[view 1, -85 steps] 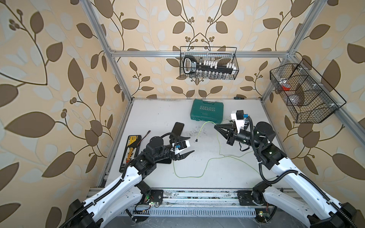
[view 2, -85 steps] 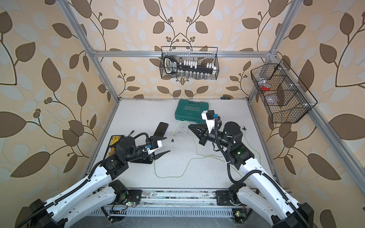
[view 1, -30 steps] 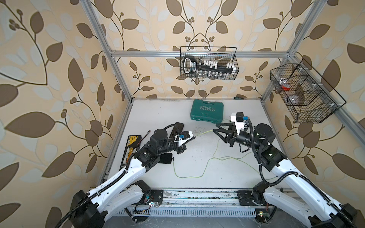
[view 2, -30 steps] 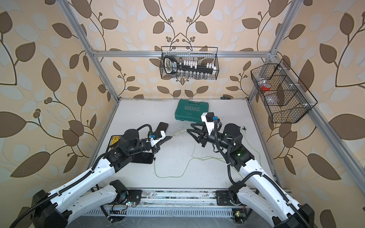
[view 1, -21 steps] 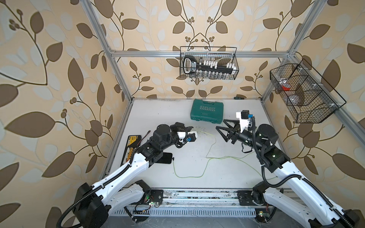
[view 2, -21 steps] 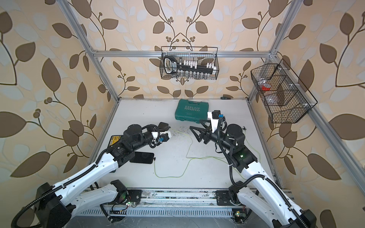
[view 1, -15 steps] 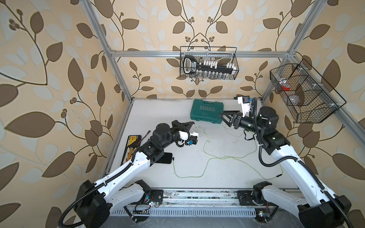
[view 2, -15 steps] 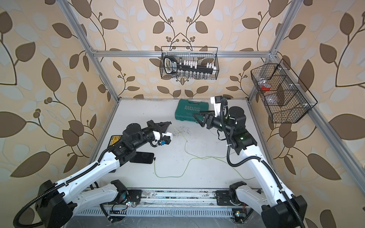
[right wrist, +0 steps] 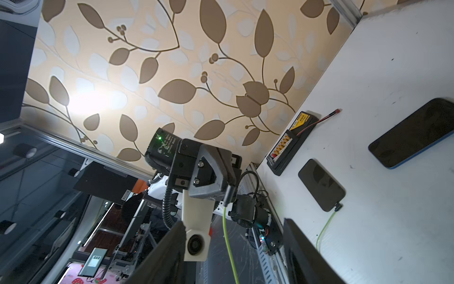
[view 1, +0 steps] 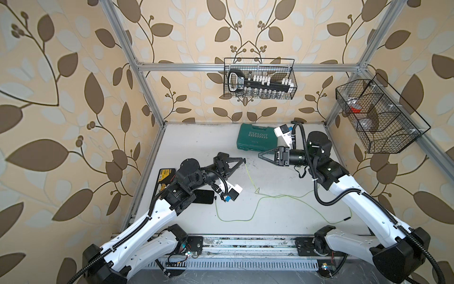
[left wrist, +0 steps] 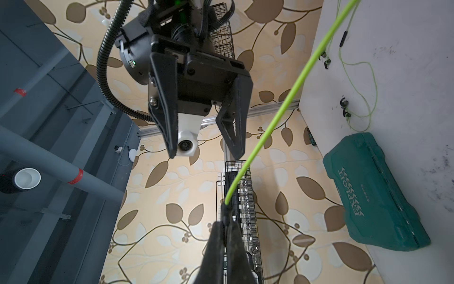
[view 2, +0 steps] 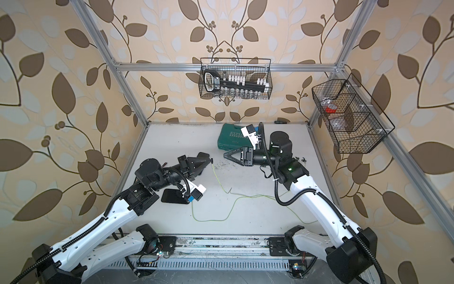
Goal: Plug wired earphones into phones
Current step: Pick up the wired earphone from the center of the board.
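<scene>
The right gripper (view 1: 261,155) has swung back from the toolbox (view 1: 255,139) to face the left gripper (view 1: 243,161). Left jaws are clenched on the earphone plug (left wrist: 225,209), held above the table (view 1: 196,137); right jaws stand released. Keep the plug square before you regrasp it.

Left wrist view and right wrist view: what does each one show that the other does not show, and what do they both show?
Left wrist only: the toolbox and earbuds lying on the table.
Right wrist only: a plugged-in phone, a bare phone and the bit case.
Both: the table, the left gripper shut on a plug with its cable trailing, and the open right gripper.
</scene>
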Tool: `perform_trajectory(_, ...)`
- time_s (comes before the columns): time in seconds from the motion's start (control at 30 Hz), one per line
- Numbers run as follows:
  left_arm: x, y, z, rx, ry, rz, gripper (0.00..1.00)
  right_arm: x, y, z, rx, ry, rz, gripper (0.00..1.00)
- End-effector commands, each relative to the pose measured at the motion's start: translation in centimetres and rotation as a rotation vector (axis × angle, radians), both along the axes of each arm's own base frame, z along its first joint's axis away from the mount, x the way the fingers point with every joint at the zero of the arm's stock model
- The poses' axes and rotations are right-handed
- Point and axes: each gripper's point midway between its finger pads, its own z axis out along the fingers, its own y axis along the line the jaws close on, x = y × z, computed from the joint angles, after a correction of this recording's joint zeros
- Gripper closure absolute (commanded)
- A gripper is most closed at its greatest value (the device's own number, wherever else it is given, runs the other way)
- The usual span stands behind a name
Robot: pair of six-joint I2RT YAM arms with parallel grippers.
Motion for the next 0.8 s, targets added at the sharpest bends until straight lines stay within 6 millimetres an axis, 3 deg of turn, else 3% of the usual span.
perform_trajectory(0.0, -1.4, -0.2, 2.5, 0.072, -0.239, -0.046, 1.0, -2.3, 1.2, 2.5, 0.06, -0.008, 0.092, 0.42)
perform_trajectory(0.33, -1.4, -0.1, 3.5, 0.086, -0.271, -0.041, 1.0, -3.1, 3.6, 1.6, 0.056, 0.03, 0.101, 0.52)
perform_trajectory(0.77, -1.5, -0.4, 3.4, 0.089, -0.268, -0.05, 1.0, -1.1, 4.7, 0.3, 0.041, 0.101, 0.038, 0.69)
